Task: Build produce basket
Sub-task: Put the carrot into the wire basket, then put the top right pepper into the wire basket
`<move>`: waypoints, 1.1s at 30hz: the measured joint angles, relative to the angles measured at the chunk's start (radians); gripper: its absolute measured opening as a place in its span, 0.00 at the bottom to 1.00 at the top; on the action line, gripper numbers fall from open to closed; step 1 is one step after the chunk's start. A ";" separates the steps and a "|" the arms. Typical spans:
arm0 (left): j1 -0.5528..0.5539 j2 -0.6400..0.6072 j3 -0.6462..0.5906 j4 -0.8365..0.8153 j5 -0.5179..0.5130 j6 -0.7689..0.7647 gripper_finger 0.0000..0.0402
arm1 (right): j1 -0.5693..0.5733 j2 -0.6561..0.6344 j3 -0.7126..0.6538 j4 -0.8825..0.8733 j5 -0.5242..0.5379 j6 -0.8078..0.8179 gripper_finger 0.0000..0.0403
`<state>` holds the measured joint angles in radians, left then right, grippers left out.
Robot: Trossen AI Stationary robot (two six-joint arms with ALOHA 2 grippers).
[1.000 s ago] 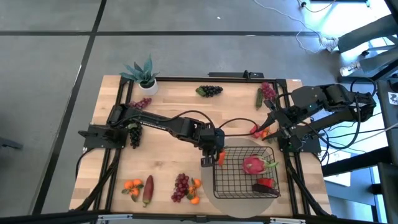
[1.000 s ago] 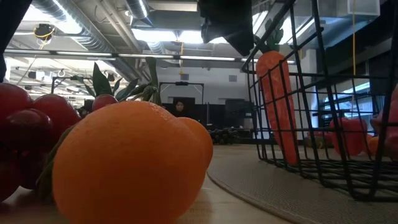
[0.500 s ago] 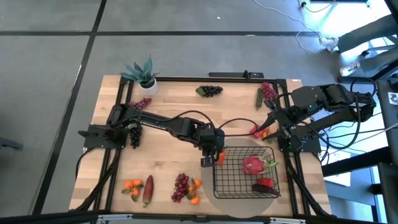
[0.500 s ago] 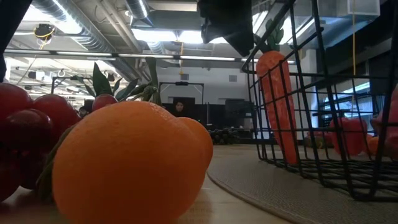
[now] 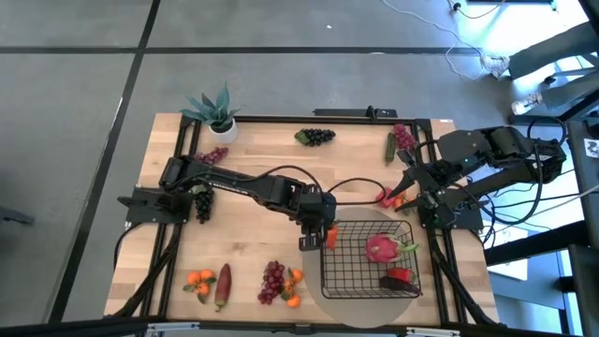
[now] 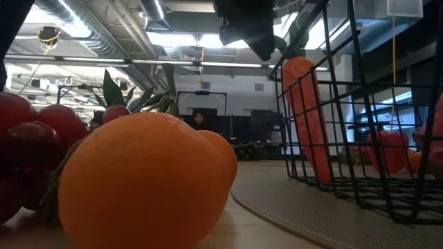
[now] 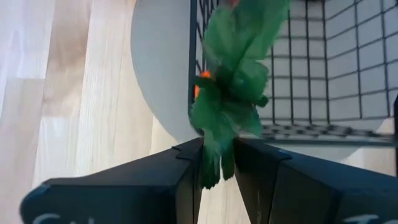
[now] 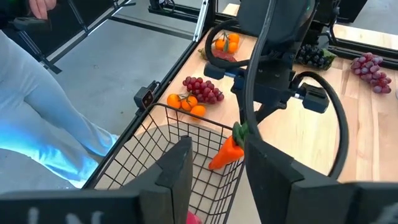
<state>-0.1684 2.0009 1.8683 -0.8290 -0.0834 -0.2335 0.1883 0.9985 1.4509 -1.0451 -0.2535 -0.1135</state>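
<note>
Your left arm reaches across the table from its left edge, elbow bent, wrist turned down over the far-left corner of the basket. The left gripper pinches the green leaf tuft of the carrot; the carrot hangs tilted against the basket's wire wall, tip downward inside it. Your right arm waits folded at the table's right edge, the right gripper above the basket's far side with fingers parted, holding nothing. A dragon fruit and red pepper lie in the basket.
</note>
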 joint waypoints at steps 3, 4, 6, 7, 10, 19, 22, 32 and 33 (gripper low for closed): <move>0.000 -0.012 0.001 -0.003 -0.006 0.005 0.17 | 0.000 0.000 0.000 0.000 0.000 0.000 0.32; 0.000 -0.019 0.001 -0.010 -0.009 0.006 0.17 | 0.000 0.000 0.000 0.000 0.000 0.000 0.32; 0.000 -0.029 0.001 -0.018 -0.011 0.007 0.17 | 0.000 0.000 0.000 -0.001 0.000 0.000 0.32; 0.000 -0.031 0.001 -0.012 -0.012 0.007 0.17 | 0.000 0.000 0.000 -0.001 0.000 0.000 0.32; 0.000 -0.042 -0.001 -0.024 -0.012 0.007 0.17 | 0.000 0.000 0.000 -0.001 0.000 0.000 0.32; 0.000 -0.062 0.000 -0.016 -0.012 0.006 0.17 | 0.000 0.000 0.000 -0.007 0.000 0.000 0.32; 0.000 -0.076 0.000 -0.015 -0.012 0.006 0.17 | 0.000 0.000 0.000 -0.014 0.000 0.000 0.32; -0.003 -0.136 -0.001 -0.045 -0.092 -0.004 0.17 | 0.000 -0.012 0.000 -0.028 0.000 0.023 0.32; -0.003 -0.149 -0.001 -0.059 -0.096 -0.020 0.17 | 0.000 -0.017 0.000 -0.036 0.001 0.028 0.32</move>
<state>-0.1719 1.8521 1.8678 -0.8881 -0.1795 -0.2533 0.1884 0.9816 1.4509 -1.0814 -0.2521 -0.0858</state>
